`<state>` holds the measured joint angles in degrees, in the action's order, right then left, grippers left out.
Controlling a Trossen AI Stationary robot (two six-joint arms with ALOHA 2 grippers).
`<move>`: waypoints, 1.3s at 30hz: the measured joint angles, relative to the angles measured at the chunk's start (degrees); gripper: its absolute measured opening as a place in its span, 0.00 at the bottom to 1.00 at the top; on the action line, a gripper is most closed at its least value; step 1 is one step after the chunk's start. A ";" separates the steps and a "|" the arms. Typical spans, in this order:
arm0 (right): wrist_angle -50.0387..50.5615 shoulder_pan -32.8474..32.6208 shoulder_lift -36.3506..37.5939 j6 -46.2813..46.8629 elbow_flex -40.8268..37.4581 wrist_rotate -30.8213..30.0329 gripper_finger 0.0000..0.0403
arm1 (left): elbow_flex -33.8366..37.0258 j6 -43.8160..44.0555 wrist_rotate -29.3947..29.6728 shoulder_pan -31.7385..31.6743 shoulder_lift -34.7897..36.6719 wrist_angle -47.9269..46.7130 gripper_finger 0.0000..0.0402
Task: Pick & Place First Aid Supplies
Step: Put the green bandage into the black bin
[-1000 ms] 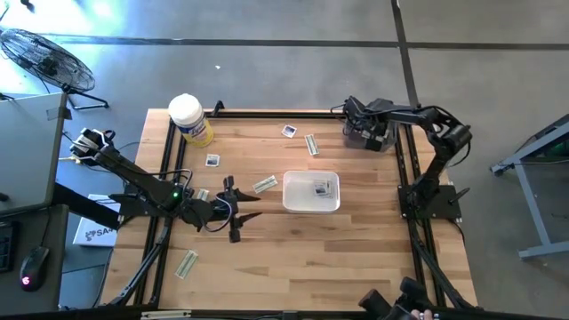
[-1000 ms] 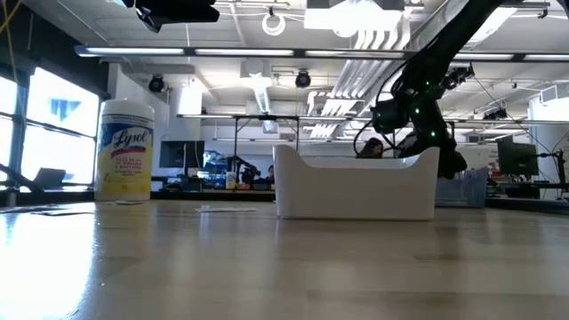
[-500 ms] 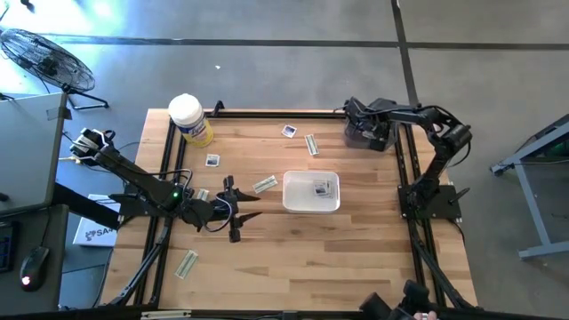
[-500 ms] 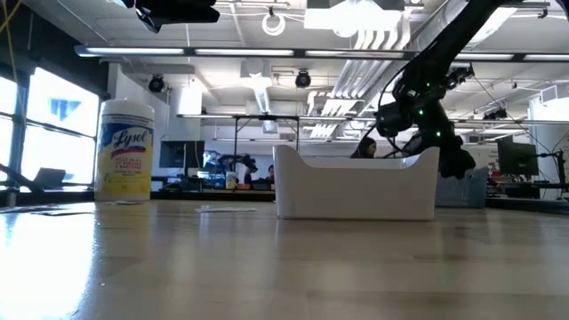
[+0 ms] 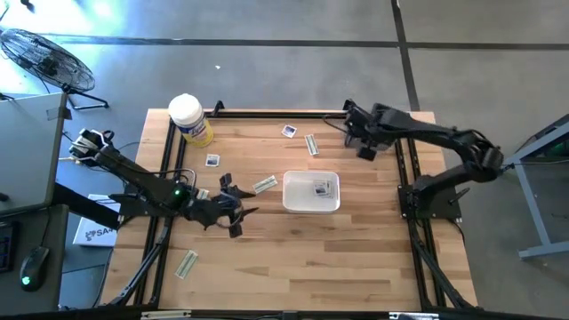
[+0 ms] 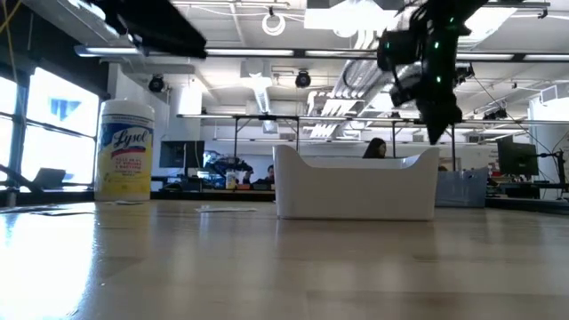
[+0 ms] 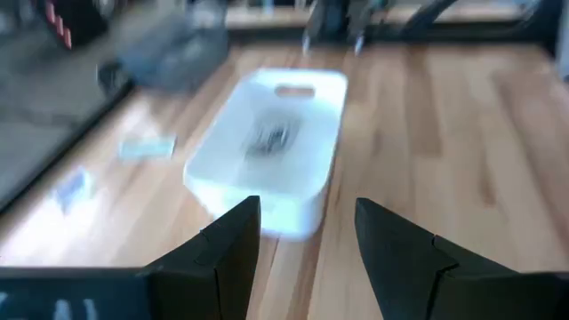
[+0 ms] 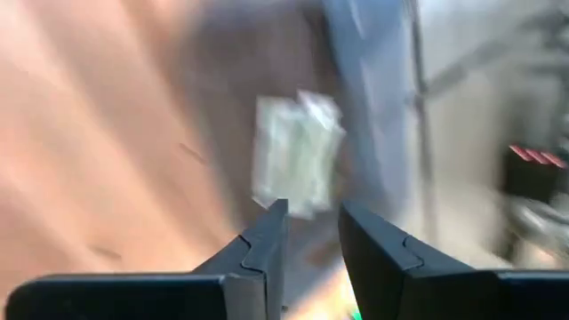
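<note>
Resting on grained wood table, glossy rounded white tray, flat packets inside

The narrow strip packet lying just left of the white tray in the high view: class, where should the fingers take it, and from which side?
Probably from straight above, across its narrow width near the middle. The strip packet lies flat on the table, slightly angled, so only its long edges offer a pinch. The white tray stands close on its right, so the left gripper, open nearby, should keep clear of that wall.
</note>
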<state>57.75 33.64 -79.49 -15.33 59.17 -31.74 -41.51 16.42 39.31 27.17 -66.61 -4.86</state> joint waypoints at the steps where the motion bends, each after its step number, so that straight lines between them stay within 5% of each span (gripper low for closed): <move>1: -0.95 -1.70 1.37 1.27 0.00 2.49 0.23 | 0.50 1.86 -0.80 -0.90 0.00 -1.32 0.45; 8: -12.38 -14.01 7.26 7.38 0.01 13.65 0.23 | 8.03 5.57 -4.24 -7.74 -0.04 -1.30 0.45; 18: -27.35 -27.26 7.15 7.92 0.01 14.71 0.23 | 18.95 5.90 -7.21 -18.77 -2.00 16.79 0.45; 30: -32.60 -33.26 7.15 10.83 0.01 14.83 0.23 | 18.49 8.24 -12.73 -26.53 -20.92 28.74 0.45; 39: -32.56 -33.80 7.13 10.86 0.01 14.31 0.23 | 17.33 9.76 -16.72 -26.83 -24.95 27.80 0.43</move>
<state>25.19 -0.16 -72.36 -4.47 59.18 -17.43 -24.18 26.18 22.59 0.34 -91.56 22.94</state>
